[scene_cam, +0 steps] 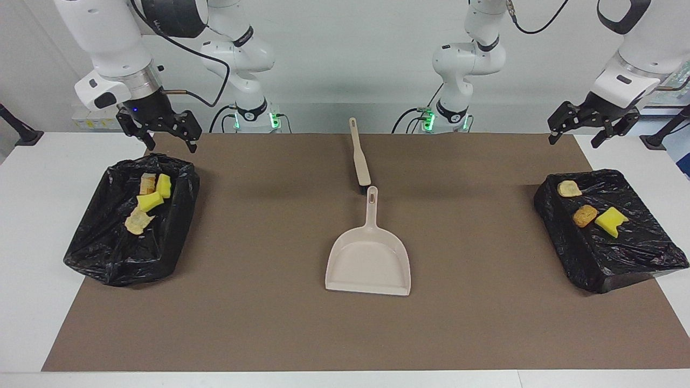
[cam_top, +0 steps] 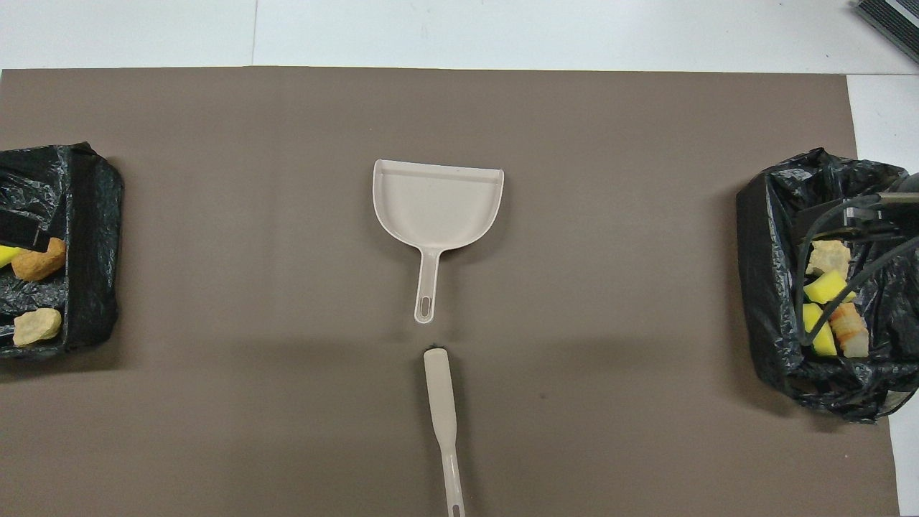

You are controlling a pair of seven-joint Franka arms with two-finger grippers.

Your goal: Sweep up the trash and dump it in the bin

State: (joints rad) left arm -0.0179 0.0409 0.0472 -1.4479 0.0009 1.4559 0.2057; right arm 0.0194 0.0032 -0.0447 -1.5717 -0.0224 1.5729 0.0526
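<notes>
The trash lies in two black-bagged bins. Several yellow and tan scraps (scene_cam: 150, 201) (cam_top: 826, 287) sit in the bin (scene_cam: 178, 226) (cam_top: 764, 287) at the right arm's end. Three scraps (scene_cam: 585, 215) (cam_top: 37, 263) sit in the bin (scene_cam: 636, 253) (cam_top: 97, 215) at the left arm's end. My right gripper (scene_cam: 170, 142) hangs open and empty over its bin's edge nearest the robots. My left gripper (scene_cam: 574, 139) is raised, open and empty, over the mat's corner by its bin.
A beige dustpan (scene_cam: 369, 258) (cam_top: 438, 208) lies empty mid-mat, handle toward the robots. A beige brush (scene_cam: 360, 159) (cam_top: 441, 402) lies in line with it, nearer the robots. A brown mat (scene_cam: 259, 323) covers the white table (scene_cam: 32, 258).
</notes>
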